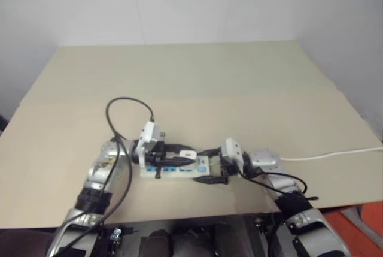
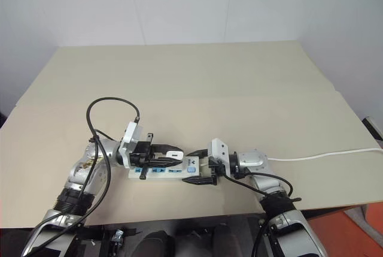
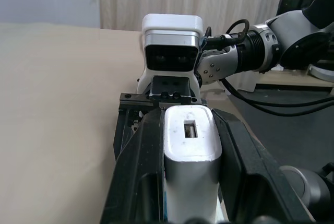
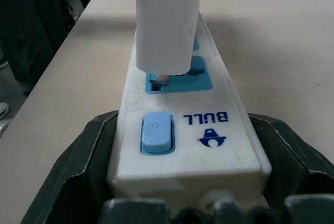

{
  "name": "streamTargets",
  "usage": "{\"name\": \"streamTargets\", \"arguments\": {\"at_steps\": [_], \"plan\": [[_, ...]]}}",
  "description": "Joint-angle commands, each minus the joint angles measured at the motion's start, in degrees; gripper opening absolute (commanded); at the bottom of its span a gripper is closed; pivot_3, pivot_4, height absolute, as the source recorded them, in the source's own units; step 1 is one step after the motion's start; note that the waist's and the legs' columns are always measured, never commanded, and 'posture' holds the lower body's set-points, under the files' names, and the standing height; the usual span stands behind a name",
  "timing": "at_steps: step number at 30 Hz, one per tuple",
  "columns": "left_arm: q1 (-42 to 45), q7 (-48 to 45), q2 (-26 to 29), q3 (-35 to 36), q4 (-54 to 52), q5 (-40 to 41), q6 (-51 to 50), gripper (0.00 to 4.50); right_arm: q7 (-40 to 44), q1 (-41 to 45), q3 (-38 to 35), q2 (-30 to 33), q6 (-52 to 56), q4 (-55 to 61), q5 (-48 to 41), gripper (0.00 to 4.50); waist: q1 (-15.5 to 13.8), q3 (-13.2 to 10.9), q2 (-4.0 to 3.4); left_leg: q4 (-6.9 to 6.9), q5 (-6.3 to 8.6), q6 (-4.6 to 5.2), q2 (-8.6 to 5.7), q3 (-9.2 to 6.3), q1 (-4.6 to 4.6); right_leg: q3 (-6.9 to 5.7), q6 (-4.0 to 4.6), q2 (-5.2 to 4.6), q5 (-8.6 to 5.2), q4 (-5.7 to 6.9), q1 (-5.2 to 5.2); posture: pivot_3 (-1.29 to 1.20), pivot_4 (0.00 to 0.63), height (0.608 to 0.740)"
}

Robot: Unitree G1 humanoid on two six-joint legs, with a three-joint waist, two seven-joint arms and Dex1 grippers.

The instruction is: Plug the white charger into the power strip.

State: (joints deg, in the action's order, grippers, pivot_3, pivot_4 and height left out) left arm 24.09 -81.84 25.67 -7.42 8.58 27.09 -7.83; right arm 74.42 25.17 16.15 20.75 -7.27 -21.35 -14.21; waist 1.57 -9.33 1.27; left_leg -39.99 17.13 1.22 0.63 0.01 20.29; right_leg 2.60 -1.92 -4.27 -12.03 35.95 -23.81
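Left gripper (image 3: 188, 182): clenched on the white charger (image 3: 190, 156), one black finger (image 3: 138, 172) pressed against each side of the block. Charger held above the power strip (image 4: 182, 125), its underside just over the blue socket (image 4: 180, 80) nearest the switch, with a prong tip at the socket opening; not seated, a gap shows between block and strip.

Right gripper (image 2: 200, 167): jaws spread wide, clasping the switch end of the strip, one finger (image 4: 86, 156) along each long side and touching it. Blue switch (image 4: 156, 132) lies between the fingers, beside a blue printed logo.

Power strip: flat on the tan table (image 1: 191, 83), near the front edge, lying crosswise between the two grippers.

Thin white cord (image 1: 332, 154): runs across the table toward its right edge.

Black cable (image 1: 119, 119): loops up over the left arm.
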Motion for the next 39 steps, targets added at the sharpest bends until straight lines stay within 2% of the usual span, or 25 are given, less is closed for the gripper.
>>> {"name": "streamTargets", "arguments": {"at_steps": [1, 20, 27, 31, 39], "plan": [[0.3, -0.4, 0.4, -0.9, 1.3, -1.7, 0.8, 1.03, 0.1, -1.5, 1.4, 0.8, 1.3, -0.4, 2.3, 3.44, 0.0, 0.0, 0.00, 0.01, 0.00, 0.00, 0.00, 0.00, 0.00, 0.00, 0.00, 0.00, 0.00, 0.00, 0.00, 0.00, 0.150, 0.740], [0.0, -1.2, 3.3, -1.3, 0.6, -1.6, -2.1, 1.03, -0.3, -1.1, 1.6, 0.4, 0.4, -1.6, 2.7, 3.44, 0.3, 0.0, 0.00, 0.08, 0.00, 0.00, 0.03, -0.02, -0.04, 0.00, 0.00, 0.03, 0.00, -0.05, 0.03, 0.00, 0.150, 0.740], [-1.0, 0.3, 3.1, -1.4, 2.1, -4.0, 1.9, 1.03, -0.4, -1.3, 1.6, 0.4, 0.2, -1.4, 2.6, 3.44, 0.4, 0.0, 0.00, 0.11, 0.00, 0.00, 0.04, -0.03, -0.04, 0.00, 0.00, 0.03, -0.01, -0.07, 0.03, 0.00, 0.150, 0.740], [-2.7, 0.3, 3.4, -2.6, 3.6, -7.1, 7.6, 1.03, -0.5, -1.3, 1.6, 0.4, 0.1, -1.4, 2.5, 3.44, 0.5, 0.1, -0.01, 0.12, 0.00, 0.00, 0.05, -0.04, -0.08, 0.01, 0.01, 0.03, -0.01, -0.07, 0.06, 0.00, 0.150, 0.740], [-5.6, 2.3, 4.0, -3.3, 5.6, -8.2, 9.3, 1.03, -0.5, -1.3, 1.9, 0.3, -0.5, -1.5, 2.5, 3.44, 0.5, 0.1, -0.02, 0.24, 0.01, 0.01, 0.07, -0.05, -0.58, -0.04, 0.00, 0.03, -0.03, -0.24, 0.62, 0.00, 0.150, 0.740]]}}
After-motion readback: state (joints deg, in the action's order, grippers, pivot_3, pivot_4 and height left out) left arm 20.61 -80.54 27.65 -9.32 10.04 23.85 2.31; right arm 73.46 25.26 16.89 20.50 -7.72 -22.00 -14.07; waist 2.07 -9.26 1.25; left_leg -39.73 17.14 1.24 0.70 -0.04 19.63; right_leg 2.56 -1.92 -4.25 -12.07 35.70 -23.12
